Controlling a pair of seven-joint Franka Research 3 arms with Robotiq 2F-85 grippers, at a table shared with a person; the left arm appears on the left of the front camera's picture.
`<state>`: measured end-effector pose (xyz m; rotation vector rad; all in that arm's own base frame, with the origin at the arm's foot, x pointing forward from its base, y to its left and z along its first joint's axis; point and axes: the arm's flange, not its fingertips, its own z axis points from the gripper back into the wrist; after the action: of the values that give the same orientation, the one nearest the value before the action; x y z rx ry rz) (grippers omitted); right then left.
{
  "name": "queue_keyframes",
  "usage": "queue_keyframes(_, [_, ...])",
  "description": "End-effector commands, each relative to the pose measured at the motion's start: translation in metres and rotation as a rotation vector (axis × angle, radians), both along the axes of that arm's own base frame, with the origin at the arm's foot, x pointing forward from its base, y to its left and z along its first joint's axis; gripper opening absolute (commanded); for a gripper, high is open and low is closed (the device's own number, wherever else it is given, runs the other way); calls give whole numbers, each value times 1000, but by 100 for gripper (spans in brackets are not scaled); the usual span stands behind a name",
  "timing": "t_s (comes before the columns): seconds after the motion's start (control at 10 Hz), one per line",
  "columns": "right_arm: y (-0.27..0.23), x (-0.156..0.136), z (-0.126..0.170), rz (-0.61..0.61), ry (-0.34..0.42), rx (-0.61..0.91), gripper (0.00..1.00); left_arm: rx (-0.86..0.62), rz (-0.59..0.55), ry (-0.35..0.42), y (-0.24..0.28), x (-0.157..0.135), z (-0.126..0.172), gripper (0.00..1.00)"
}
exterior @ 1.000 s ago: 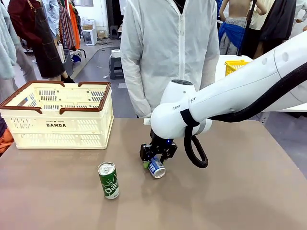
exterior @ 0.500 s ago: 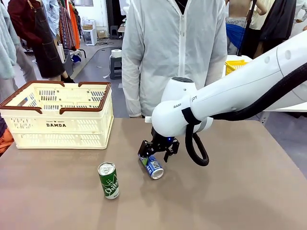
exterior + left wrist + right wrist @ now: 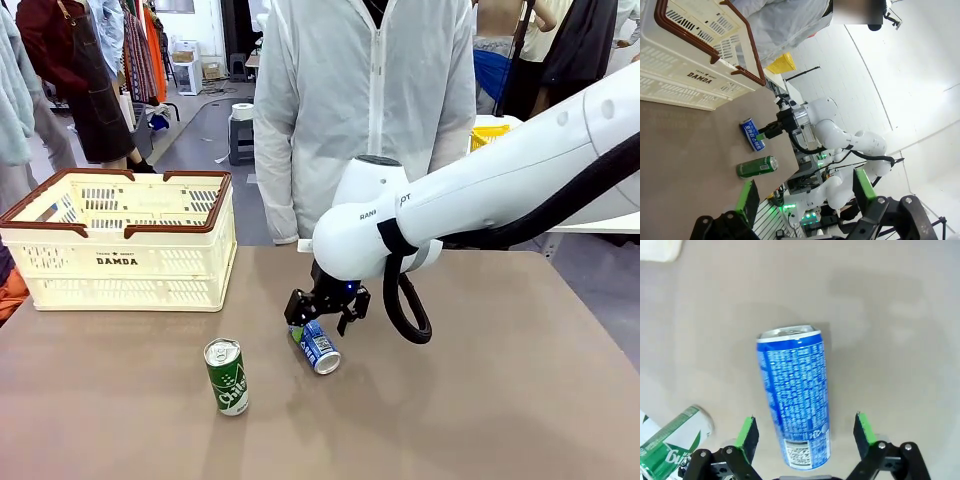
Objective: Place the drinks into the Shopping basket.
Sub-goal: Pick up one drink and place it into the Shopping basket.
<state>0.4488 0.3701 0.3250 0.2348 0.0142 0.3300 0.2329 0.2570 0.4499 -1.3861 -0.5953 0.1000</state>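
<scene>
Jaws spread wide and empty, the right gripper [image 3: 322,312] is hovering over the toppled blue can [image 3: 320,347], lying lengthwise between its fingers; the left gripper [image 3: 805,194], equally spread, is hanging farther off.

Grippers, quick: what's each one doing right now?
Left gripper: open, holding nothing.
Right gripper: open, over the lying blue can, not gripping it.

The table [image 3: 500,400] bears basket [image 3: 120,280], blue can [image 3: 320,347], green can [image 3: 228,378].
</scene>
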Motion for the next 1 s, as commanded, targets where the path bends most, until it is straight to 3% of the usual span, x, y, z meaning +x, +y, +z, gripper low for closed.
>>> queue_keyframes(0.0, [-11,-2,34,9,-20,36,100,-11,4,-32,1,0,2,100])
queue_keyframes(0.2, [-32,-10,67,19,-44,82,100,-11,4,-32,1,0,2,100])
queue_keyframes(0.4, [-92,-39,119,103,0,239,100,-11,4,-32,1,0,2,100])
queue_keyframes(0.7, [-262,-83,173,137,128,547,100,-11,4,-32,1,0,2,100])
queue_keyframes(0.9, [-384,-113,191,74,79,863,100,-11,4,-32,1,0,2,100])
